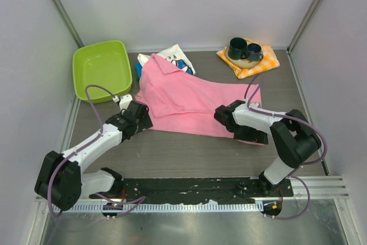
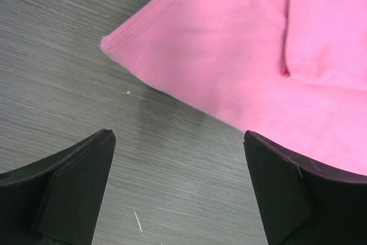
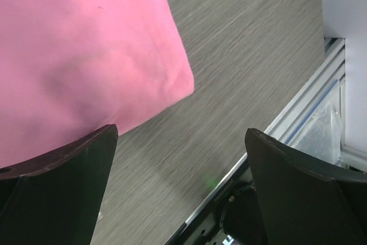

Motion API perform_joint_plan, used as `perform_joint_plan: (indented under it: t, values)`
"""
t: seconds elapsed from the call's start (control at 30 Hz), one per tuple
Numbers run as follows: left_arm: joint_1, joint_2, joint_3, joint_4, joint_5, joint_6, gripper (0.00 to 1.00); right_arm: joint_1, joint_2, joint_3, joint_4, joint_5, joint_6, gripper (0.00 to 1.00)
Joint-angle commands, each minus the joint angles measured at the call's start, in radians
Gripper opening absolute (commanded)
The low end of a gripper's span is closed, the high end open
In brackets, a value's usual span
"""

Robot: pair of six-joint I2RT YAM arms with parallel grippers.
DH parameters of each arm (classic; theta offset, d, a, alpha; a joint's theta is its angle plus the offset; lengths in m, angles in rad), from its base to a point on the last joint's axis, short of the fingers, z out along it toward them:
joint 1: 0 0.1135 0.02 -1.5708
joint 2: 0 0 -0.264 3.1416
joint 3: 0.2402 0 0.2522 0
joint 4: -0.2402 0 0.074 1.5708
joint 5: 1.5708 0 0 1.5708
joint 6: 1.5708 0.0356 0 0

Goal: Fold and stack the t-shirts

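Note:
A bright pink t-shirt [image 1: 189, 98] lies spread across the middle of the table, with its collar toward the back left. A white t-shirt with blue print [image 1: 179, 58] and a bit of a blue one [image 1: 138, 70] stick out from under its far edge. My left gripper [image 1: 143, 120] is open and empty, low over the table just short of the pink shirt's near left corner [image 2: 172, 32]. My right gripper [image 1: 225, 120] is open and empty at the shirt's near right hem; one pink corner [image 3: 166, 78] shows just beyond its fingers [image 3: 63, 182].
A lime green tub [image 1: 102, 70] stands at the back left. Two dark mugs [image 1: 245, 50] sit on an orange-and-white checked cloth [image 1: 252, 68] at the back right. A metal rail [image 1: 229, 187] runs along the near edge. White walls close in on three sides.

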Motion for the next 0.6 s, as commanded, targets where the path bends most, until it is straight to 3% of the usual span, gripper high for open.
perform_joint_plan:
  t: [0.0, 0.13, 0.2, 0.3, 0.37, 0.47, 0.57]
  values:
    - [-0.002, -0.099, 0.082, -0.055, 0.037, -0.015, 1.00, 0.034, -0.050, 0.145, -0.098, 0.083, 0.074, 1.00]
    - [-0.010, -0.107, 0.172, -0.078, 0.051, -0.001, 1.00, 0.032, 0.004, 0.295, -0.078, 0.130, -0.040, 1.00]
    - [-0.011, -0.091, 0.215, -0.056, 0.071, 0.019, 1.00, 0.032, 0.010, 0.301, 0.017, 0.124, -0.100, 1.00]
    - [-0.011, -0.017, 0.254, 0.000, 0.126, 0.046, 1.00, 0.032, -0.052, 0.231, 0.251, 0.006, -0.251, 1.00]
    - [-0.011, 0.040, 0.254, 0.072, 0.188, 0.060, 1.00, 0.028, -0.112, 0.161, 0.504, -0.184, -0.371, 1.00]
    - [-0.011, 0.060, 0.182, 0.254, 0.296, 0.062, 1.00, 0.025, -0.220, 0.042, 0.751, -0.412, -0.455, 1.00]
    - [-0.011, 0.106, 0.159, 0.368, 0.399, 0.047, 1.00, 0.019, -0.252, 0.005, 0.850, -0.543, -0.503, 1.00]
